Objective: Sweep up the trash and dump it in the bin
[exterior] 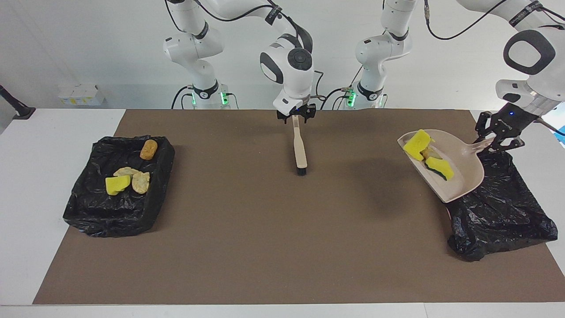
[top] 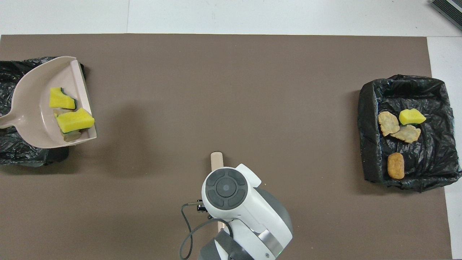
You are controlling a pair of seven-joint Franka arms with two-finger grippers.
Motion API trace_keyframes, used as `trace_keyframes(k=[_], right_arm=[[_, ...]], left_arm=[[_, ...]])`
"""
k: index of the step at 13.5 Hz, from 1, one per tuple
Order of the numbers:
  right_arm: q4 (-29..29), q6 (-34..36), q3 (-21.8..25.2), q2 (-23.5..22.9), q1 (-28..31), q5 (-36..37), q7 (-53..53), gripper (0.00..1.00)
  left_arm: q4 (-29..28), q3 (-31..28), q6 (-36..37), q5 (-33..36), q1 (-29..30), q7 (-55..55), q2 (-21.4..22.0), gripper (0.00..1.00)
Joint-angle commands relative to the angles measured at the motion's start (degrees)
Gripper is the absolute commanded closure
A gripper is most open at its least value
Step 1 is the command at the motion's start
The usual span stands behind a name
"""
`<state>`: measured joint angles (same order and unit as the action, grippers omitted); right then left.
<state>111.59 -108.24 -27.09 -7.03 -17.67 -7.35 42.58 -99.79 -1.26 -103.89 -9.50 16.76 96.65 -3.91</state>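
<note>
My left gripper (exterior: 492, 141) is clamped on the handle of the beige dustpan (exterior: 459, 172), holding it tilted up over the black-bagged bin (exterior: 503, 216) at the left arm's end of the table. From overhead the gripper itself is cut off at the frame edge, so only the handle pokes in. In the pan: two yellow sponge pieces (top: 72, 121), one showing a green face, plus a tan scrap mostly buried under them that I can barely make out. Most of that bin is hidden under the pan.

My right gripper (exterior: 295, 115) is letting go of the handle end of the hand brush (exterior: 300, 150), which is bristles-down on the brown mat (exterior: 265, 229) mid-table. From overhead my own wrist covers nearly all of the brush, just the tip sticks out.

The rest of the trash sits in a second black-lined tray (top: 368, 126) at the right arm's end: a yellow sponge bit (top: 411, 116), two flat tan chunks (top: 397, 128) touching it, and a brown bread-like lump (top: 396, 165) nearer the robots, apart from the others.

Mat lies on a white table (exterior: 26, 176), against a plain white wall.
</note>
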Motion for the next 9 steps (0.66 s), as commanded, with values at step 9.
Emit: trace_keyframes(k=[9], right_arm=[[-14.74,20.79,0.1,3.42,17.91,0.23,-18.74,0.0]], left_arm=[[27.89,1.79,-0.69,7.81,13.83,28.48,-22.27,1.0]])
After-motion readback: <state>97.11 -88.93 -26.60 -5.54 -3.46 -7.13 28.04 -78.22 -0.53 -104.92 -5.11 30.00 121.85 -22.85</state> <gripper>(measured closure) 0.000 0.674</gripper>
